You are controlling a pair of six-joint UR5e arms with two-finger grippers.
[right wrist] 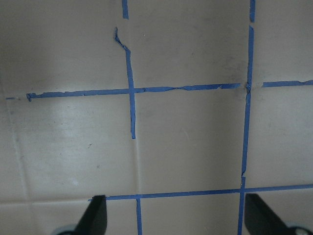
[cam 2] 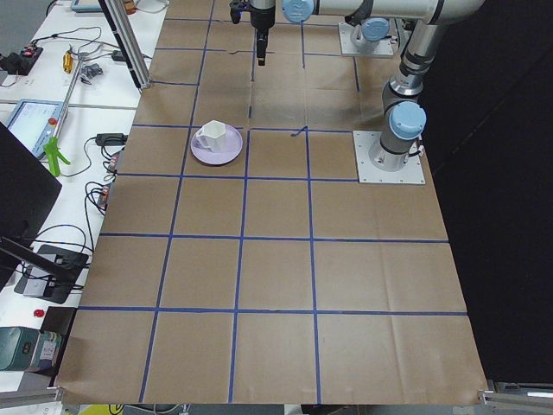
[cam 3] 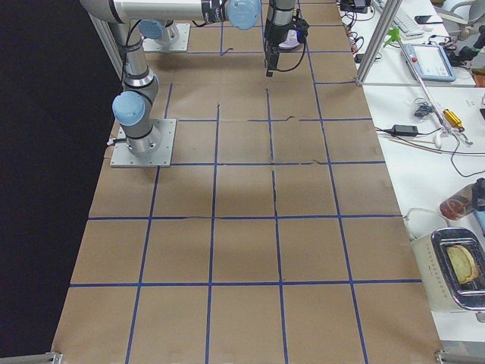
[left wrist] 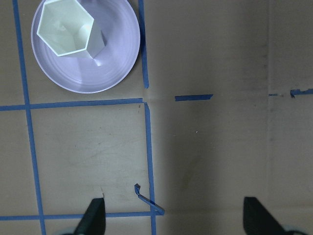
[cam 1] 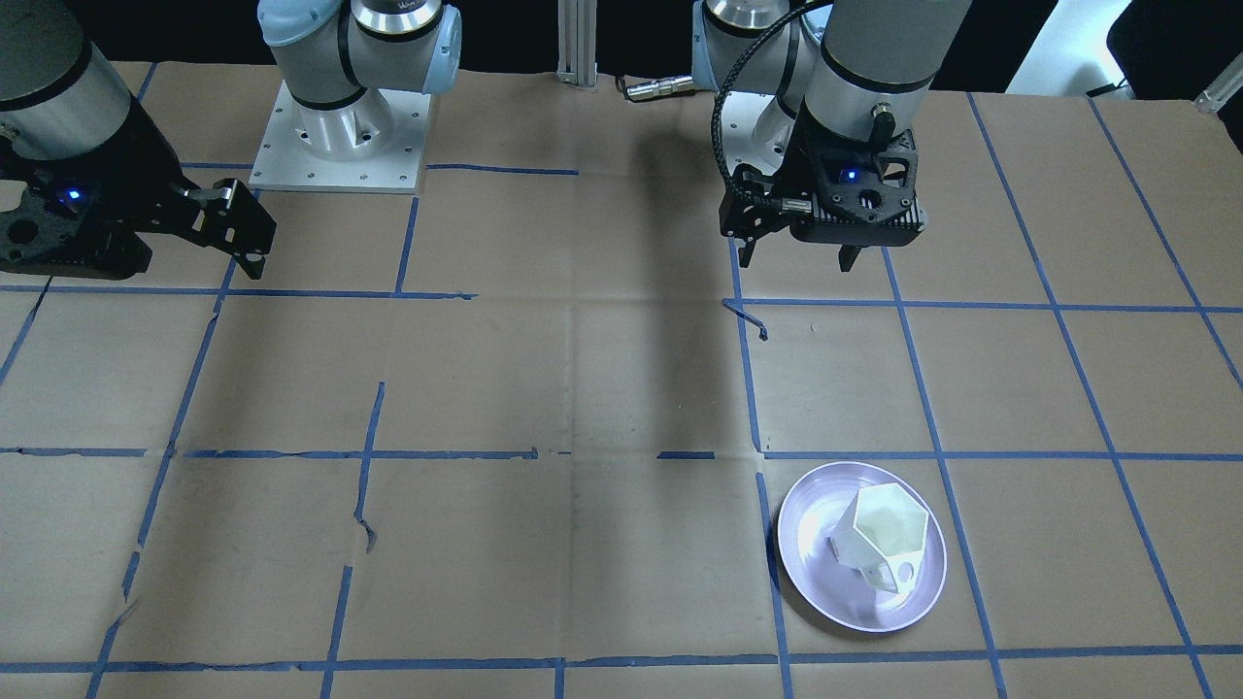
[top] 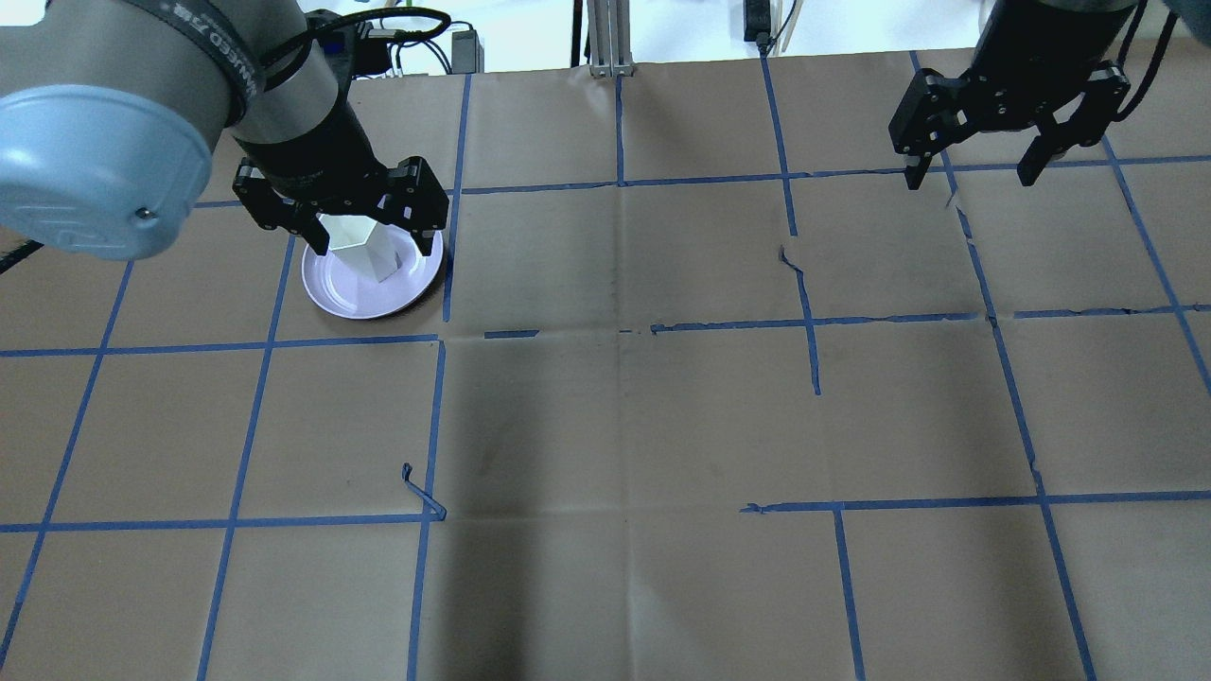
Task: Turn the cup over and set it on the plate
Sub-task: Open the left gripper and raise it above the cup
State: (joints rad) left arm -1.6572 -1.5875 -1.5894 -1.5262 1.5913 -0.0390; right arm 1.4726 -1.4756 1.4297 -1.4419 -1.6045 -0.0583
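Observation:
The white faceted cup [cam 1: 886,532] stands upright, mouth up, on the pale lavender plate [cam 1: 811,563]. They also show in the overhead view as cup [top: 367,248] and plate [top: 339,291], in the left wrist view as cup [left wrist: 65,28] and plate [left wrist: 105,68], and in the exterior left view as cup [cam 2: 210,136] and plate. My left gripper [cam 1: 798,258] is open and empty, high above the table, on the robot's side of the plate. Its fingertips [left wrist: 95,215] frame bare paper. My right gripper [top: 970,178] is open and empty, far off over the table's other side.
A curled loose end of blue tape [cam 1: 748,316] lies between the left gripper and the plate. The brown paper has tears [cam 1: 364,532]. The arm base plate [cam 1: 340,146] sits at the robot's edge. Benches with cables and devices [cam 2: 52,130] run beside the table.

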